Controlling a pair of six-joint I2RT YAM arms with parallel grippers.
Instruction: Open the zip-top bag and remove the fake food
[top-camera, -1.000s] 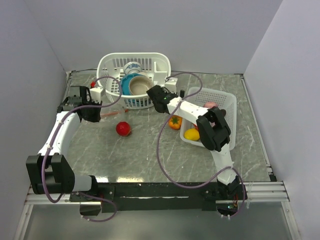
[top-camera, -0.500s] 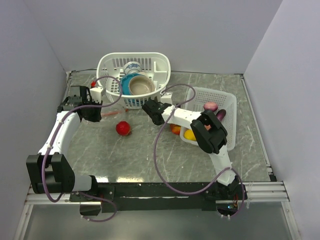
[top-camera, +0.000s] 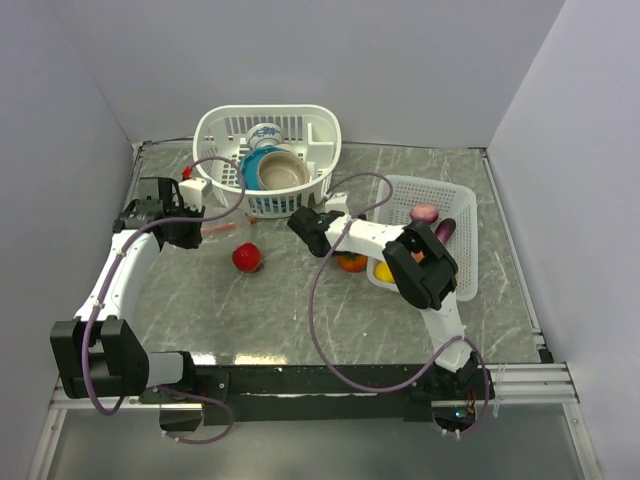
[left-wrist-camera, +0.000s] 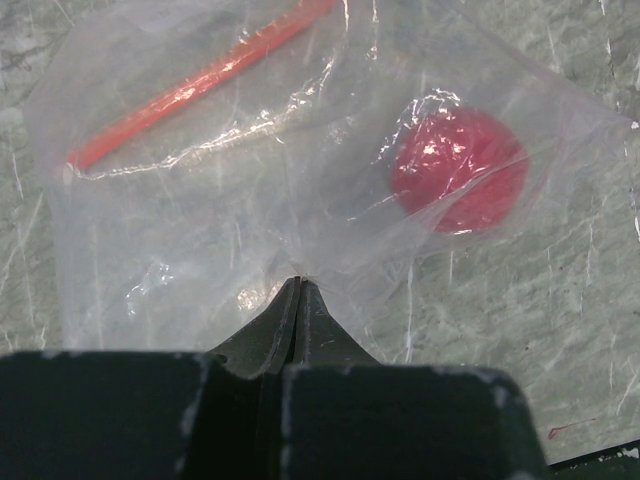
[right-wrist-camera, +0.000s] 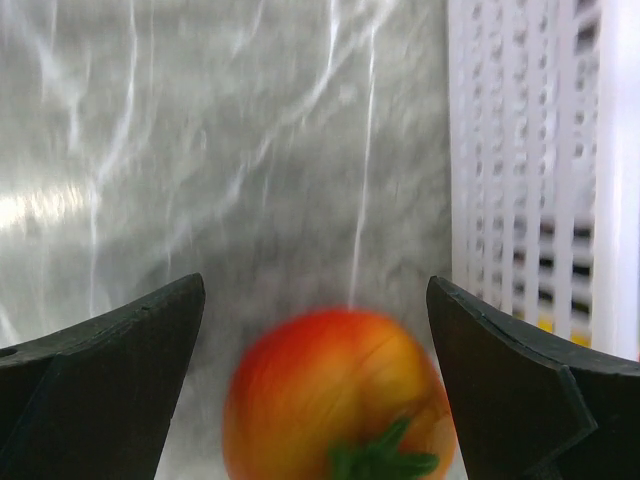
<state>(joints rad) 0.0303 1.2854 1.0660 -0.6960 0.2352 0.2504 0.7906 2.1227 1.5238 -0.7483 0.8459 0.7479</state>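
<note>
The clear zip-top bag lies on the table with its red-orange zip strip at the far side; the strip also shows in the top view. My left gripper is shut on a pinch of the bag's plastic, and it also shows in the top view. A red apple shows through the plastic, also in the top view. My right gripper is open and empty over an orange-red fruit with a green stem, which lies beside the white tray.
The white tray at the right holds a yellow lemon, a purple onion and an eggplant. A white basket with ceramic bowls stands at the back. The tray's slotted wall is right of my right gripper.
My right gripper has moved from the basket's front edge down and nearer. The orange-red fruit has shifted a little nearer. The left gripper has kept its hold on the bag.
</note>
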